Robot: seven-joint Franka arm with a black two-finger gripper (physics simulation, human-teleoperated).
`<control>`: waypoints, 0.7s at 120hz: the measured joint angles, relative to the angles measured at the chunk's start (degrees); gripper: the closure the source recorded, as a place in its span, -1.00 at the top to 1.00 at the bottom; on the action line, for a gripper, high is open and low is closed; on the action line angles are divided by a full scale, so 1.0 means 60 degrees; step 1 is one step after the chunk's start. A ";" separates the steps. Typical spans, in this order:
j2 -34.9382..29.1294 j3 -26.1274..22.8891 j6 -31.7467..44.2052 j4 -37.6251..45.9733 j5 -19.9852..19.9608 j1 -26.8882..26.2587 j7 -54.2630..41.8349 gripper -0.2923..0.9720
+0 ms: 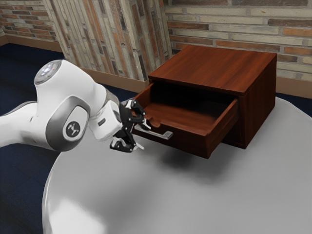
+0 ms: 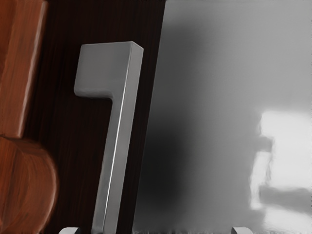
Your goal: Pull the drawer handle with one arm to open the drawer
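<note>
A dark wooden cabinet [image 1: 219, 68] stands on the round grey table [image 1: 195, 195]. Its drawer [image 1: 195, 129] is pulled well out toward the exterior view's left, and its inside looks empty. A silver bar handle [image 1: 158, 132] runs along the drawer front. My gripper [image 1: 137, 130] is at the handle's near end, fingers spread wide apart, one above and one below the bar. In the wrist view the handle [image 2: 117, 136] lies against the dark drawer front [image 2: 63, 146], between my two fingertips [image 2: 68, 230] and closer to this one. The gripper [image 2: 155, 230] is open.
The table [image 2: 219, 97] stretches bare below the drawer and toward the front of the exterior view. A brick wall [image 1: 234, 24] rises behind the cabinet. The floor beyond the table edge is dark blue.
</note>
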State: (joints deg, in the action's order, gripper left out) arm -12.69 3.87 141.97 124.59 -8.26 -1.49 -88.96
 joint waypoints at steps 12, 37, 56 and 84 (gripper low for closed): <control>-0.0207 0.0000 0.0051 0.0223 0.0004 -0.0001 0.0001 0.02; -0.0537 0.0002 0.0166 0.0609 0.0047 -0.0009 0.0005 0.08; -0.0926 -0.0139 0.0188 0.0479 0.0023 -0.0008 0.0000 0.18; -0.3607 -0.2511 -0.3934 -0.0784 0.0949 -0.0483 0.2605 0.43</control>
State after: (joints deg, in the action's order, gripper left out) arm -34.34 -11.20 118.37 119.89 -2.57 -4.39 -73.33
